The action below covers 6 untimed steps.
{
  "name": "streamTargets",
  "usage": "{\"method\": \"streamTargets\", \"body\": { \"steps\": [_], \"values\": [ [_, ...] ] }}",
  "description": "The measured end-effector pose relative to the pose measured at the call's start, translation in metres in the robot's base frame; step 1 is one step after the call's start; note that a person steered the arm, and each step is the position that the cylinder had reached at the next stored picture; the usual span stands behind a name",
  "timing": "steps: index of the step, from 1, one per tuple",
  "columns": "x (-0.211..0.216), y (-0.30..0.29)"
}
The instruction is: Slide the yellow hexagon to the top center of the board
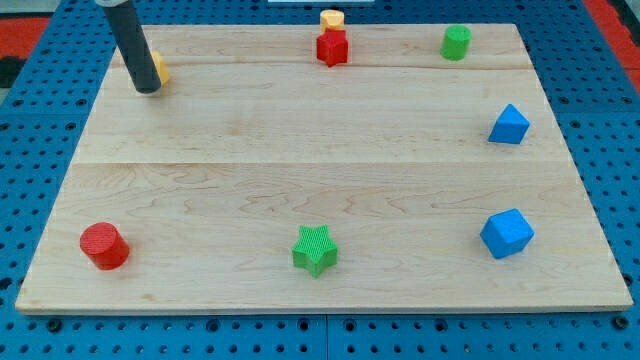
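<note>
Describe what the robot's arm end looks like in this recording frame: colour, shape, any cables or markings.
Only the rod shows: a straight, smooth cylinder, dark grey to black with a faint sheen, entering from the view's top left. My tip is a plain blunt end. No cables, labels or markings are visible, and the rest of the arm is out of frame.

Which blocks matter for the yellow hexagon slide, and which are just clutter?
In the job:
- yellow block, mostly hidden behind the rod at the view's top left; shape unclear
- my tip, right beside it
- yellow hexagon at top centre

Lying about:
- red star
- green cylinder
- blue block
- blue block
- green star
- red cylinder
</note>
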<state>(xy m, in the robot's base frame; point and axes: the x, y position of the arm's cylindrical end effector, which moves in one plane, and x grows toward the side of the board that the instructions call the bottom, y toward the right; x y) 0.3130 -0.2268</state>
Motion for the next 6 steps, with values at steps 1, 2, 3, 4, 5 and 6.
{"method": "streamTargets", "body": {
  "steps": [1,2,3,4,5,6],
  "values": [
    [0.003,-0.031],
    [-0.016,-0.039],
    [-0.042,-0.01],
    [-0.048,0.017],
    [-0.048,0.033],
    [-0.047,0.037]
  ]
}}
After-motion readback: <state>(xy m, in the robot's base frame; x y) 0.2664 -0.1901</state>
